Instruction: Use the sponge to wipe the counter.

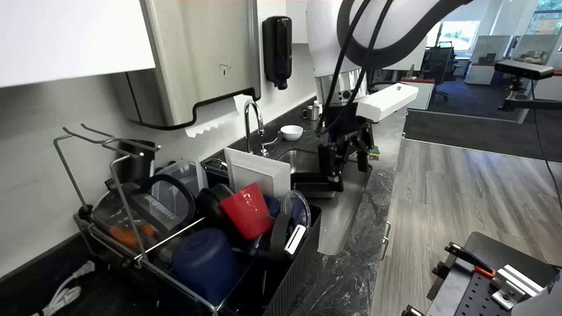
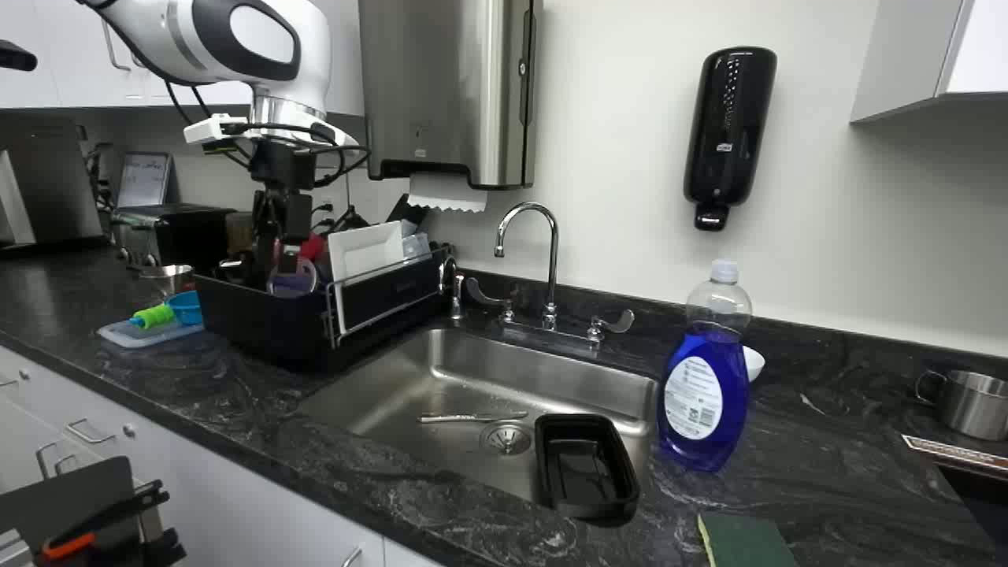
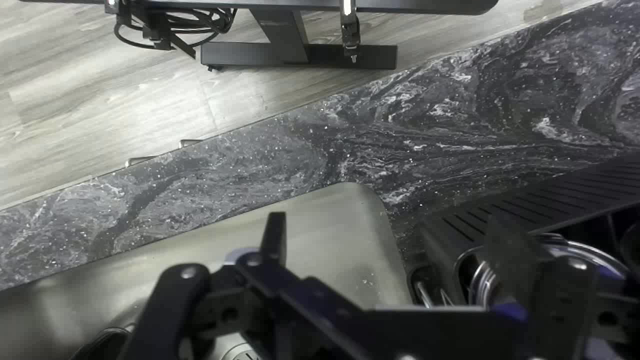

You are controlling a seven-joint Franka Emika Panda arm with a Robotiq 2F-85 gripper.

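The sponge point(image 2: 748, 543), dark green on top with a yellow side, lies flat on the counter point(image 2: 228, 433) beyond the sink, cut off by the lower edge of an exterior view. It shows small as a green-yellow sponge point(image 1: 374, 152) behind the arm in an exterior view. Black stone with pale veining makes up the counter point(image 3: 450, 115) in the wrist view. My gripper point(image 3: 395, 240) hangs high above the sink corner and the dish rack, well apart from the sponge. Its fingers stand wide apart, nothing between them. The sponge is out of the wrist view.
A loaded black dish rack point(image 2: 268, 323) stands beside the steel sink point(image 2: 504, 354). A faucet point(image 2: 551, 268) rises behind it. A black container point(image 2: 587, 465) sits at the sink's edge near a blue soap bottle point(image 2: 709, 394). A metal mug point(image 2: 976, 403) is farther along. A towel dispenser point(image 2: 449, 87) juts from the wall.
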